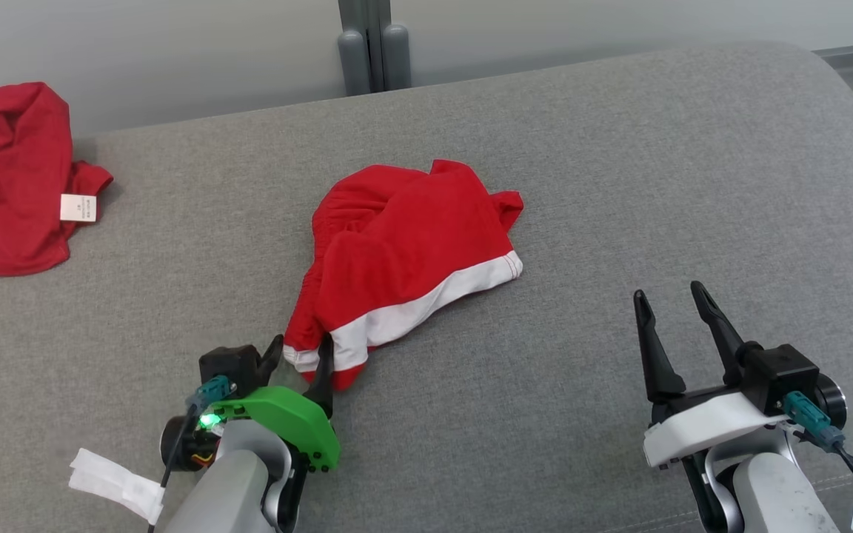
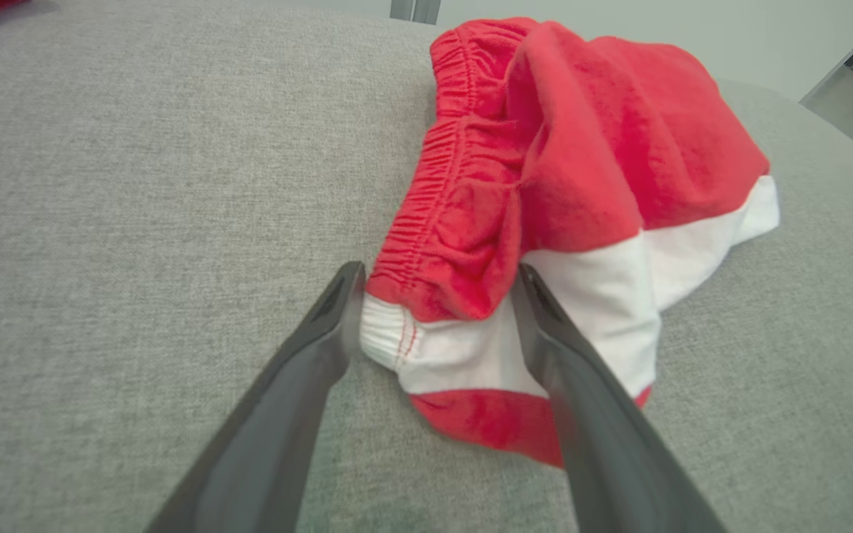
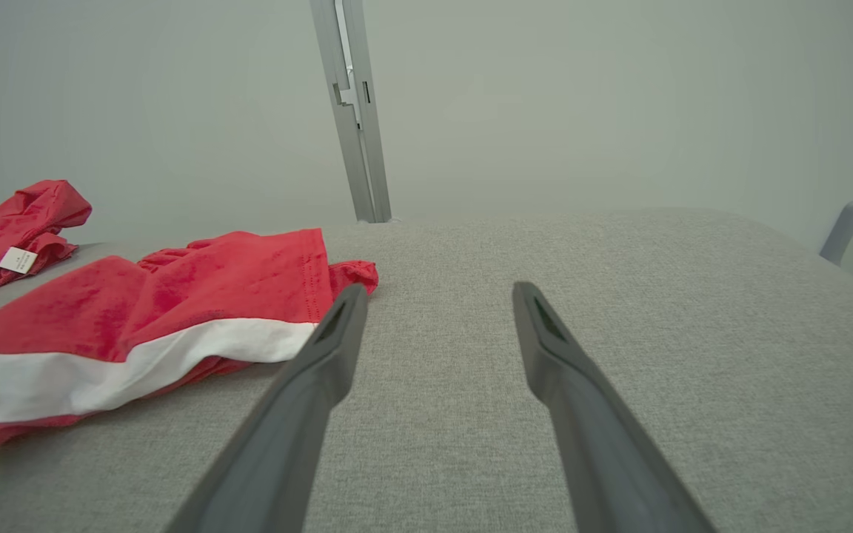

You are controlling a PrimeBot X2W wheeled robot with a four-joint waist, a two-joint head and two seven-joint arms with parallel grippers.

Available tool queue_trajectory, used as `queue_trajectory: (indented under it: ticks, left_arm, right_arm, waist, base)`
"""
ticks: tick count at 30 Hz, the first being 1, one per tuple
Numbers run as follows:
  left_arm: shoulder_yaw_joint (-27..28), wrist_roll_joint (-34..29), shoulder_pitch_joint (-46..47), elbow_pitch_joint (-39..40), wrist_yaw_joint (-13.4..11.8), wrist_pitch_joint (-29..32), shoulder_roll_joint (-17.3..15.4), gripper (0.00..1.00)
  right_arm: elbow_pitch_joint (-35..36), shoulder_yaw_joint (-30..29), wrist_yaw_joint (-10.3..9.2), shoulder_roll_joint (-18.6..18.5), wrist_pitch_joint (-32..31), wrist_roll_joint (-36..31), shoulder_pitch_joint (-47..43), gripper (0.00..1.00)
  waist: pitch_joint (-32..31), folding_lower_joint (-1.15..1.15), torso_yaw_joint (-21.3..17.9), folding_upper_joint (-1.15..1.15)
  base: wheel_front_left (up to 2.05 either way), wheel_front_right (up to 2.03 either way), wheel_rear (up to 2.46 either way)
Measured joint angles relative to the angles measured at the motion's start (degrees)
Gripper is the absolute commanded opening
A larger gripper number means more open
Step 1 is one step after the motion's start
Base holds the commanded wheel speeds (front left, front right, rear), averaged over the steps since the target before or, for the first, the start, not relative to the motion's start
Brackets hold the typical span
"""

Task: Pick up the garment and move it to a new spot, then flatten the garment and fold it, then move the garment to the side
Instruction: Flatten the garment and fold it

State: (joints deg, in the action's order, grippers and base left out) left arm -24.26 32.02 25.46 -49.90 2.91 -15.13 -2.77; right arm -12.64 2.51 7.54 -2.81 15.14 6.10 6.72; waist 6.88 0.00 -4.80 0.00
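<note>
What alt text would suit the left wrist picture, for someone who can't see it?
The left gripper, open, has its two dark fingers either side of the white-banded corner of a crumpled red garment, which lies on a grey fabric surface.

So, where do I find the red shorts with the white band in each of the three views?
Head view: red shorts at centre, on the grey fabric surface.
Left wrist view: upper right of centre, near corner between the fingers of the open left gripper.
Right wrist view: at the left, middle height.
Shared landmark: the grey upright post behind the surface.
</note>
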Motion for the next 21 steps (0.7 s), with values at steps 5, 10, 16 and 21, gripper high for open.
queue_trajectory:
  ticks: [5,10,16,21]
  left_arm:
    - [-1.6,1.5,0.0,-2.2,0.4,0.0,0.0,0.96]
    - [-2.3,3.9,0.1,-3.0,1.6,0.0,0.0,0.87]
    - [-1.3,5.2,0.0,0.0,2.6,0.0,0.0,0.83]
    - [-1.2,5.2,-1.6,1.7,3.3,0.0,0.0,0.56]
  right_arm:
    - [0.0,0.0,-0.01,0.0,0.0,0.1,0.0,1.0]
    - [0.1,-0.2,0.0,0.0,0.0,0.2,0.3,1.0]
    - [0.3,-0.6,0.0,0.0,0.0,0.3,0.4,1.0]
    - [0.5,-1.0,-0.01,0.0,0.0,0.3,0.4,1.0]
  waist:
    - [0.2,0.0,0.0,0.0]
    - [0.5,0.0,0.0,0.0]
    - [0.7,0.0,0.0,0.0]
    - [0.9,0.0,0.0,0.0]
  base:
    - [0.0,0.0,0.0]
    - [0.0,0.0,0.0]
    - [0.0,0.0,0.0]
    - [0.0,0.0,0.0]
